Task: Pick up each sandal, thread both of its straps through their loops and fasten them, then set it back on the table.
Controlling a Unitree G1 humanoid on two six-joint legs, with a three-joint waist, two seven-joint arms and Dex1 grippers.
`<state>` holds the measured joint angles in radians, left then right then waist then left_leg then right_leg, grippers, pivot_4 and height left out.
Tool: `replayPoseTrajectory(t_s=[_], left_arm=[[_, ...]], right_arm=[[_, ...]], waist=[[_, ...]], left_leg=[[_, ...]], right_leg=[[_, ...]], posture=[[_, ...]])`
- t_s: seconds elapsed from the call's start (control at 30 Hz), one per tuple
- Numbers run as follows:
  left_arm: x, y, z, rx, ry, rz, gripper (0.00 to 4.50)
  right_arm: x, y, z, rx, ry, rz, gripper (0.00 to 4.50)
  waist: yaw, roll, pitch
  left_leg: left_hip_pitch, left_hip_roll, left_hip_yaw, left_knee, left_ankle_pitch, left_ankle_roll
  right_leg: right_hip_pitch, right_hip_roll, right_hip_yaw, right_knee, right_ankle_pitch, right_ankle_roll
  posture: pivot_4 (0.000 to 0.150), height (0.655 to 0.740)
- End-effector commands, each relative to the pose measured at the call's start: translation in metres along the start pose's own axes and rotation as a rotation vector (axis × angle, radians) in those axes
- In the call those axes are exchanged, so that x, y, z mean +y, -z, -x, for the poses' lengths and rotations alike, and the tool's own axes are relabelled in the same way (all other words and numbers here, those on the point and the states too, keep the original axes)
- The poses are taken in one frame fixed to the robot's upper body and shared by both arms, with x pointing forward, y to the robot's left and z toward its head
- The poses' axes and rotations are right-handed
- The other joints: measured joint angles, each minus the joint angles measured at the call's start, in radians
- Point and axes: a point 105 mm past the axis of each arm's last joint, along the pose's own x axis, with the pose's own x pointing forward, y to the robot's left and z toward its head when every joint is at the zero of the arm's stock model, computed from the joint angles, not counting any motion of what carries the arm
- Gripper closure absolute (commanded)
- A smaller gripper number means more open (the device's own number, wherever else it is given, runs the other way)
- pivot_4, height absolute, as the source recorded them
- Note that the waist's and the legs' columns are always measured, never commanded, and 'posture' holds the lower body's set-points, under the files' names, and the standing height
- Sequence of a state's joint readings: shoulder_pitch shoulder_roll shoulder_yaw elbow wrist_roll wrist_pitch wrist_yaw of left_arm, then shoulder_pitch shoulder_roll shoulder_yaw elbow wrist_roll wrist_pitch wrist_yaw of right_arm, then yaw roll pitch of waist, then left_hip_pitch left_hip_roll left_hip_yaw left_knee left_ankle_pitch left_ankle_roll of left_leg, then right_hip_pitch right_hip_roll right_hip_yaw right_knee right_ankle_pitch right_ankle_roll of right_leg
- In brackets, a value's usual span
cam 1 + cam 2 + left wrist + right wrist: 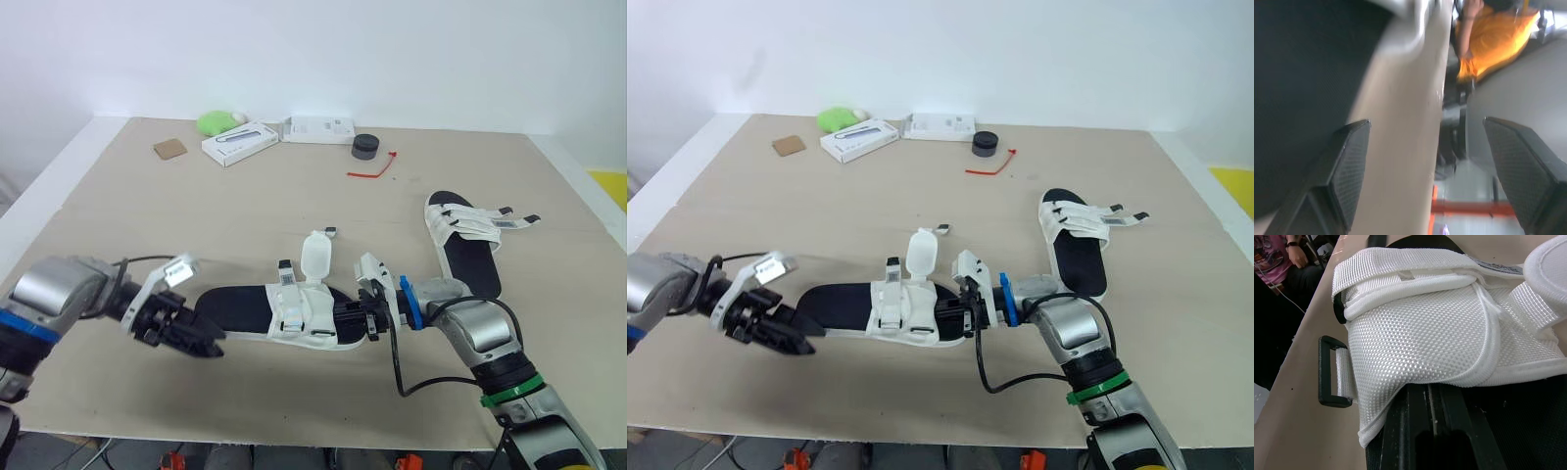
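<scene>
Your pale beige wooden table (245, 206) carries both sandals. The nearer black-soled sandal with white woven straps (235, 308) lies flat near the front edge. Its long axis runs left to right, heel toward your left arm, and one strap flap (316, 257) stands open. The second matching sandal (465, 240) lies well apart on the right, pointing away. Your left gripper (214, 345) is spread wide at the heel, holding nothing. Your right gripper (364, 315) meets the toe end; you cannot tell its grip.

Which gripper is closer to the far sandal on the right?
Right. The right gripper is just left of the far sandal; the left gripper is beyond the near sandal's heel.
</scene>
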<state>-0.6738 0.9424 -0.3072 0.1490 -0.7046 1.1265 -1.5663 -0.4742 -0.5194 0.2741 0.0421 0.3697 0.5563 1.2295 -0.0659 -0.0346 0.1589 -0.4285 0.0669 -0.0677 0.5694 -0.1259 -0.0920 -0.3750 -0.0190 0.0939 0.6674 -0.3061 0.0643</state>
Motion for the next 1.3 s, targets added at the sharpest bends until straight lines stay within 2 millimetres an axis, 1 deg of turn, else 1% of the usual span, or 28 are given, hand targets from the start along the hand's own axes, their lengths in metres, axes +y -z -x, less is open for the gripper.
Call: replayPoseTrajectory(t_s=[0.03, 0.07, 0.1, 0.13, 0.2, 0.27, 0.33, 0.47, 0.8, 0.97, 1.17, 1.3], left_arm=[[-0.004, -0.070, 0.005, -0.345, 0.079, 0.096, 0.71], [-0.004, -0.075, 0.004, -0.376, 0.089, 0.110, 0.71], [-0.001, -0.082, 0.002, -0.411, 0.092, 0.132, 0.71], [0.001, -0.087, 0.000, -0.432, 0.093, 0.148, 0.71], [0.006, -0.095, -0.005, -0.467, 0.096, 0.201, 0.71], [0.018, -0.103, -0.019, -0.490, 0.086, 0.283, 0.71], [0.025, -0.108, -0.032, -0.495, 0.074, 0.333, 0.71], [0.038, -0.110, -0.046, -0.486, 0.027, 0.371, 0.71], [0.059, -0.123, -0.073, -0.504, -0.044, 0.376, 0.71], [0.062, -0.135, -0.091, -0.528, -0.051, 0.359, 0.71], [0.062, -0.153, -0.100, -0.586, -0.068, 0.323, 0.71], [0.062, -0.162, -0.101, -0.626, -0.081, 0.311, 0.71]], right_arm=[[-0.003, 0.025, -0.004, 0.072, 0.022, -0.074, 4.50], [-0.003, 0.024, -0.004, 0.072, 0.022, -0.074, 4.50], [-0.003, 0.024, -0.005, 0.071, 0.022, -0.073, 4.50], [-0.003, 0.024, -0.005, 0.071, 0.023, -0.073, 4.50], [-0.003, 0.024, -0.005, 0.071, 0.023, -0.072, 4.50], [-0.004, 0.024, -0.005, 0.071, 0.026, -0.072, 4.50], [-0.003, 0.024, -0.004, 0.070, 0.027, -0.073, 4.50], [-0.002, 0.024, -0.004, 0.067, 0.030, -0.075, 4.50], [0.000, 0.025, -0.006, 0.053, 0.038, -0.083, 4.50], [0.001, 0.025, -0.007, 0.049, 0.039, -0.087, 4.50], [0.001, 0.025, -0.008, 0.046, 0.038, -0.087, 4.50], [0.001, 0.024, -0.009, 0.045, 0.039, -0.086, 4.50]], waist=[[0.006, -0.005, 0.001], [0.002, -0.005, 0.001], [-0.008, -0.002, 0.001], [-0.011, -0.001, 0.001], [-0.012, 0.000, 0.001], [-0.008, 0.000, 0.001], [-0.005, -0.001, 0.001], [-0.008, -0.001, 0.001], [-0.007, -0.001, 0.001], [-0.007, -0.001, 0.001], [-0.008, -0.001, 0.001], [-0.008, -0.001, 0.001]], left_leg=[[0.000, 0.000, -0.001, 0.002, 0.000, 0.001], [-0.002, 0.000, -0.003, 0.003, 0.001, 0.001], [-0.003, 0.000, -0.002, 0.003, 0.001, 0.001], [-0.003, 0.000, -0.001, 0.003, 0.001, 0.001], [-0.003, 0.000, -0.001, 0.002, 0.000, 0.001], [-0.003, 0.000, -0.003, 0.001, 0.000, 0.001], [-0.003, 0.000, -0.003, 0.001, 0.000, 0.001], [-0.003, 0.000, -0.003, 0.003, 0.001, 0.001], [-0.003, -0.001, -0.003, 0.003, 0.001, 0.000], [-0.003, -0.001, -0.003, 0.003, 0.001, 0.000], [-0.003, -0.001, -0.003, 0.003, 0.001, 0.000], [-0.003, -0.001, -0.003, 0.003, 0.001, 0.000]], right_leg=[[0.000, 0.000, -0.001, 0.001, 0.000, 0.000], [-0.001, 0.001, -0.002, 0.001, 0.002, 0.000], [0.002, 0.002, -0.001, 0.001, 0.002, 0.001], [0.003, 0.001, 0.001, 0.001, 0.005, 0.006], [0.003, 0.002, 0.002, 0.001, 0.005, 0.006], [0.003, 0.003, 0.000, 0.002, 0.004, 0.005], [0.003, 0.003, 0.000, 0.002, 0.004, 0.006], [0.003, 0.003, 0.002, 0.002, 0.006, 0.007], [0.003, 0.003, 0.001, 0.002, 0.006, 0.007], [0.003, 0.003, 0.001, 0.002, 0.006, 0.007], [0.003, 0.003, 0.001, 0.002, 0.006, 0.007], [0.003, 0.003, 0.001, 0.002, 0.006, 0.007]], posture=[[0.150, 0.7400], [0.150, 0.7400], [0.150, 0.7400], [0.150, 0.7400], [0.150, 0.7400], [0.150, 0.7400], [0.150, 0.7400], [0.150, 0.7400], [0.150, 0.7400], [0.150, 0.7400], [0.150, 0.7400], [0.150, 0.7400]])
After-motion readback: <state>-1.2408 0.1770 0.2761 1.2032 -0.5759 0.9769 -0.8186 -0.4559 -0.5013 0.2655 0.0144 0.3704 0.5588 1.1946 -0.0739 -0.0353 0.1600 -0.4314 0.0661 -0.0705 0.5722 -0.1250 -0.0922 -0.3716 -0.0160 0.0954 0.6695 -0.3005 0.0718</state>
